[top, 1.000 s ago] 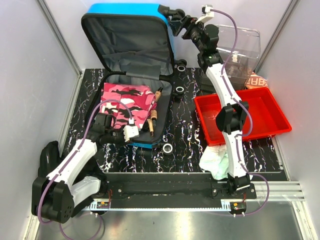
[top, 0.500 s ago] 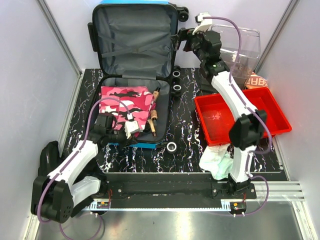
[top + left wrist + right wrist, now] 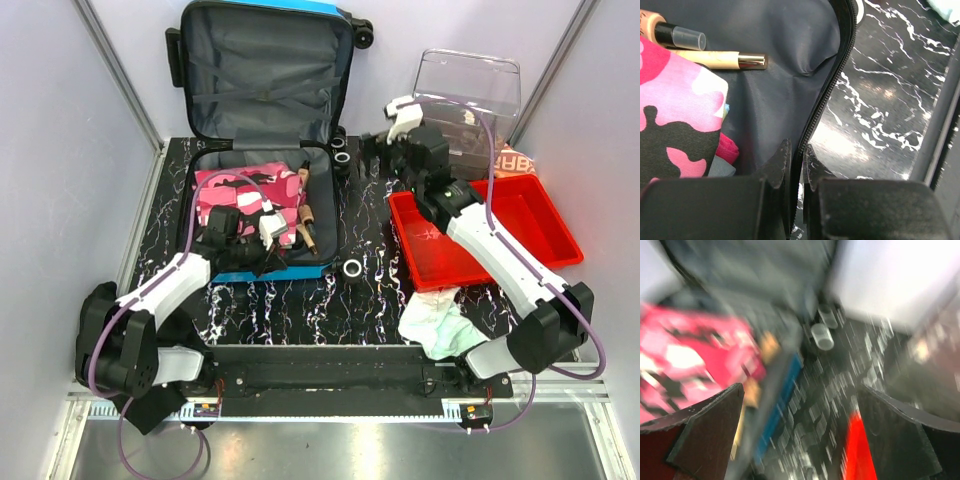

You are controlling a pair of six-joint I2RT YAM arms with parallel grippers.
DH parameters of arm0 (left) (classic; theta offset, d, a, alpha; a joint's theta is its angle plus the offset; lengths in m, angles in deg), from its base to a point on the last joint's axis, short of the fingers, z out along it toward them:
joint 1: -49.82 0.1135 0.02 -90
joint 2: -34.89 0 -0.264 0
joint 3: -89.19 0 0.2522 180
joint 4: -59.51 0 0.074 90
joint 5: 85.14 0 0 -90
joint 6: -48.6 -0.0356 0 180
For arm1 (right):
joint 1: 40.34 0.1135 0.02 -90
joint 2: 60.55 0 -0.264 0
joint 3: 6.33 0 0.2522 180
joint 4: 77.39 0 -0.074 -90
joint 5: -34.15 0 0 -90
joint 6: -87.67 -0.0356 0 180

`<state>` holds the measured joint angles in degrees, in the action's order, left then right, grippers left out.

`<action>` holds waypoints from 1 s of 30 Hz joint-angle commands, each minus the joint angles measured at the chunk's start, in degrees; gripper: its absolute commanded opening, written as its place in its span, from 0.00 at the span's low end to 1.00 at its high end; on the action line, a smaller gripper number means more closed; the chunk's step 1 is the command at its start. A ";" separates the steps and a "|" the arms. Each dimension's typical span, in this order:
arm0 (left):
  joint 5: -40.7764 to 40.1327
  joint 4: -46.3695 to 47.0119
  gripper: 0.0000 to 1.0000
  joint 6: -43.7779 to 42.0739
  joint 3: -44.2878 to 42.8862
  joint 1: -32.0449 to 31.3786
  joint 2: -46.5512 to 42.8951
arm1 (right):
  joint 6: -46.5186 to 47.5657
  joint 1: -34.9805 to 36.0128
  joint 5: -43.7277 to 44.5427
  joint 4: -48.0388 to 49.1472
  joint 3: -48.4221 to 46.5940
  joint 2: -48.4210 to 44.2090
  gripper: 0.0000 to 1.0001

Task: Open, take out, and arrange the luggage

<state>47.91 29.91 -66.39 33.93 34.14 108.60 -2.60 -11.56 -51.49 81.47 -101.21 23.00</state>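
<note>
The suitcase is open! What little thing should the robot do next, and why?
Probably lower the right hand onto the pink cloth and grip it. The suitcase stands open, the left hand pinches its rim to steady it, and the right hand is open, empty and close by.

Luggage point(image 3: 265, 80) left of tray point(image 3: 532, 226), clothing point(image 3: 235, 195) inside luggage
</note>
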 commanded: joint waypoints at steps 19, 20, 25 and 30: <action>-14.92 4.86 0.14 -9.37 -3.59 9.62 1.00 | -2.80 -10.31 8.21 -21.10 15.03 9.16 0.94; -14.23 4.50 0.17 -9.46 -3.51 9.53 0.65 | -2.72 -10.49 8.12 -21.10 14.94 9.87 0.93; -11.50 3.44 0.44 -10.34 -1.49 9.53 -3.22 | -2.72 -11.02 6.72 -21.45 14.50 13.13 0.77; -10.53 1.69 0.54 -10.95 -1.22 9.62 -5.24 | -3.77 -10.93 -2.93 -21.54 13.89 14.45 0.47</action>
<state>43.30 27.31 -74.98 33.41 42.14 105.94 -5.88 -21.66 -48.72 60.84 -86.33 36.29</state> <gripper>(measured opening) 0.512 0.550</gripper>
